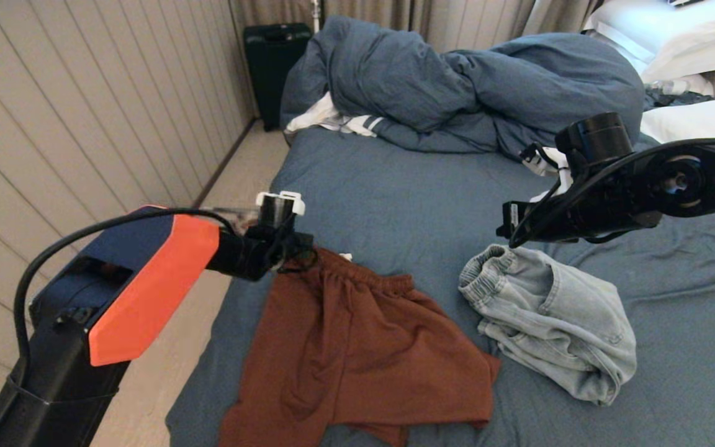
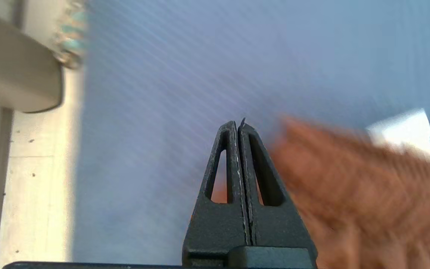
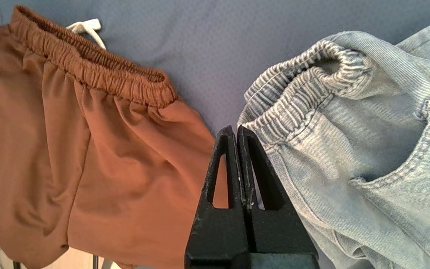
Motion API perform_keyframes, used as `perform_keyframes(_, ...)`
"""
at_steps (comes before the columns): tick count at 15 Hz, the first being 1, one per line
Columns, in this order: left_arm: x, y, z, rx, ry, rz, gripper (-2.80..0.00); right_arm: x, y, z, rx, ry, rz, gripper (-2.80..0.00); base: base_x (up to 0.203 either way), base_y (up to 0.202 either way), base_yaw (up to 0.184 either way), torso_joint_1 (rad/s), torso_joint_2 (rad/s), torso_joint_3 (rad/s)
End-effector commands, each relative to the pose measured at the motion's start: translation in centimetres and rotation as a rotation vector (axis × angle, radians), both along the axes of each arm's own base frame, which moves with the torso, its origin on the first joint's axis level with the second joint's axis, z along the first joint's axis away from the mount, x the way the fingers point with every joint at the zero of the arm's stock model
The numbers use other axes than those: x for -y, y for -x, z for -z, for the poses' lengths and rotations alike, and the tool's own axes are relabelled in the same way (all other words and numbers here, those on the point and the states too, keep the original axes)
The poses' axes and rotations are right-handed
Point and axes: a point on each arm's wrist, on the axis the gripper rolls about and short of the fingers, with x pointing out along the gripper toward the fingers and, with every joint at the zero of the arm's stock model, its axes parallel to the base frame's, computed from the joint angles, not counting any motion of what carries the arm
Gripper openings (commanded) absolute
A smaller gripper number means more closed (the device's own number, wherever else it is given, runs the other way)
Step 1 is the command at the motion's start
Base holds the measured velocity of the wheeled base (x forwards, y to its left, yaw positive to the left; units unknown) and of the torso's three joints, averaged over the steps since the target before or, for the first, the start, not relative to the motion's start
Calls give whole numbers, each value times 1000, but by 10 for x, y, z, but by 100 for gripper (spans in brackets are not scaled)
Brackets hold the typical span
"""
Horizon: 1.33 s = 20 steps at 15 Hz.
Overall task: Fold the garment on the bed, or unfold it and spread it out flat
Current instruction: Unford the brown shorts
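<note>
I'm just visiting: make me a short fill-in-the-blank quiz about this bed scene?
1. The shorts by the left gripper are ____ in colour.
2. The denim shorts lie on the ____ sheet.
3. The right gripper has its fingers ____.

Missing words: rust-brown; blue; shut

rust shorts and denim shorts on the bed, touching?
Apart. The right wrist view shows a strip of blue sheet between the rust shorts and the denim shorts; the head view shows the same gap.
</note>
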Motion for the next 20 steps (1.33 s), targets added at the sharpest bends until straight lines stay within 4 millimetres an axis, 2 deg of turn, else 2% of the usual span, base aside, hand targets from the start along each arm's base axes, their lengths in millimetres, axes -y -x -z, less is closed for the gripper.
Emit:
perform_keyframes(1,-19,-8,-35,59,49,-51,-280,0,0,0,-3,0,0,-280,0,0,0,0,0,0)
perform_keyframes(3,-30,-14,-45,55,72,-84,-280,-4,1,2,-7,1,-11,-280,0,0,0,0,0,0)
perform_keyframes(4,-32,-15,-40,33,72,-91,-280,-4,0,2,-6,1,-11,-280,0,0,0,0,0,0)
perform_keyframes(9,-14,-5,-29,-29,70,-66,-280,-4,0,2,-7,2,-10,-280,0,0,0,0,0,0)
perform_keyframes(10,-12,-3,-26,-48,70,-63,-213,-4,0,2,-7,1,-11,-280,0,0,0,0,0,0)
perform_keyframes(11,-10,-1,-23,-64,70,-58,0,-4,0,2,-7,1,-11,-280,0,0,0,0,0,0)
perform_keyframes(20,4,1,8,-156,73,18,0,-4,0,3,-12,2,-11,-280,0,0,0,0,0,0)
